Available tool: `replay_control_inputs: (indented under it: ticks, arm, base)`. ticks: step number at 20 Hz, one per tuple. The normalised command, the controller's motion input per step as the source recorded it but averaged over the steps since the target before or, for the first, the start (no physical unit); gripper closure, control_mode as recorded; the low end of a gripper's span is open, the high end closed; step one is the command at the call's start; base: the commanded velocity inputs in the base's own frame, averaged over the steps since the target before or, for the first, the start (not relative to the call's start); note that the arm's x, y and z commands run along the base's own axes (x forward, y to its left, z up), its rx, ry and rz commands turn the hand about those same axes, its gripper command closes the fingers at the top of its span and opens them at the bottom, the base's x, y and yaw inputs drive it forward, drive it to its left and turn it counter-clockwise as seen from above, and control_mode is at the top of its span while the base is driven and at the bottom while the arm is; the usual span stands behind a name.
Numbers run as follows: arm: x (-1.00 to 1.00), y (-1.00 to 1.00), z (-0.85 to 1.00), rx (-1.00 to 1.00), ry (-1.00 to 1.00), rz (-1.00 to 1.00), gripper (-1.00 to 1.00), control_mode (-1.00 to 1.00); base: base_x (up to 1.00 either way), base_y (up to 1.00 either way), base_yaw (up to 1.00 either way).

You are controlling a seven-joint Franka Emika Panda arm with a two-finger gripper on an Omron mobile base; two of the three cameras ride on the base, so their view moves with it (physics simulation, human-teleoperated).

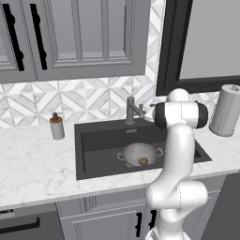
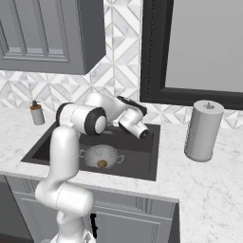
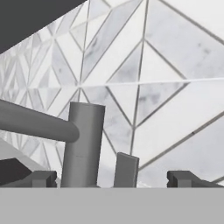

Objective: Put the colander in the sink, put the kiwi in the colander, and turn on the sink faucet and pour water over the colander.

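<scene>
The colander (image 1: pixel 140 154) (image 2: pixel 100 156) stands upright in the dark sink (image 1: pixel 98 150) (image 2: pixel 138 156), and the brown kiwi (image 1: pixel 143 161) (image 2: pixel 102 163) lies inside it. The sink faucet (image 1: pixel 132 110) rises at the back rim. In the hand view the faucet (image 3: pixel 83 142) is close ahead, its spout running left and its lever (image 3: pixel 126 170) low in the middle. My gripper (image 3: pixel 112 178) is open, with the lever standing between its two tips and not touched. No water is visible.
A soap dispenser (image 1: pixel 56 125) (image 2: pixel 36 113) stands on the counter left of the sink. A paper towel roll (image 1: pixel 226 110) (image 2: pixel 204 129) stands to the right. The tiled wall is just behind the faucet, with cabinets and a dark window frame above.
</scene>
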Motion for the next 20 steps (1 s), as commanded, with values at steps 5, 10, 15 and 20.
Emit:
replay_control_inputs:
  ticks: [5,10,15,20]
  arm:
    - [0.27,0.00,-0.09,0.00,0.00,0.00,-1.00,-1.00]
    - [0.26,0.00,-0.07,0.00,0.00,0.00,-1.00,-1.00]
    - [0.21,0.03,-0.10,0.00,0.00,0.00,-1.00,-1.00]
    - [0.19,0.07,-0.07,0.00,0.00,0.00,-1.00,-1.00]
  base:
    - [0.00,0.00,0.00]
    - [0.00,0.00,0.00]
    - [0.00,0.00,0.00]
    - [0.00,0.00,0.00]
